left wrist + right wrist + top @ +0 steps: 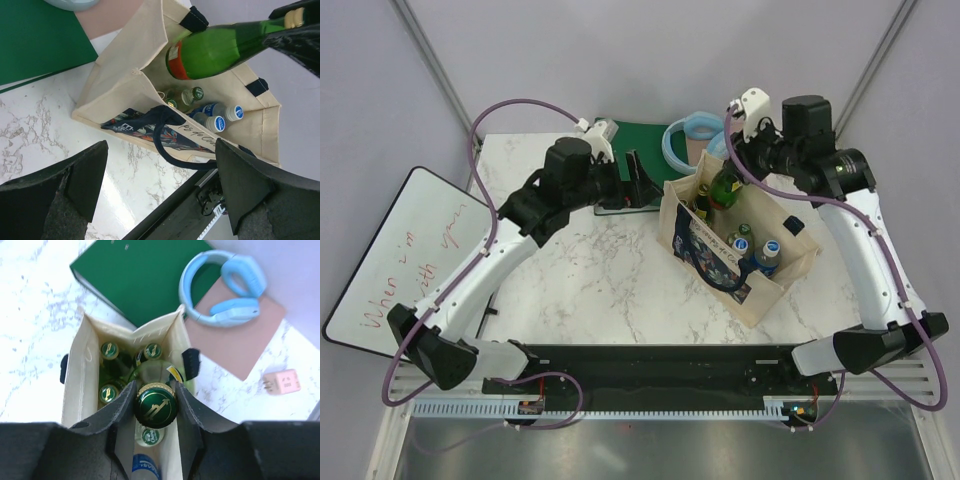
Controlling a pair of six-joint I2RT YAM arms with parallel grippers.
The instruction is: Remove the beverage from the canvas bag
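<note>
Right wrist | right tool [154,390] grips bottle [156,409] | body largely hidden, seemingly green

Canvas bag [772,290] on table [590,260], right of centre; bottles [770,250] inside, one bottle [725,187] protruding at rear; binder [655,140] behind-left, headphones [235,312] behind, whiteboard [410,260] far left

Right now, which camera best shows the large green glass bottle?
Left wrist: the large green glass bottle appears side-on, body, red label and neck. Right wrist shows only its cap in the right claw; top external, a foreshortened glimpse at the beige canvas bag.
</note>
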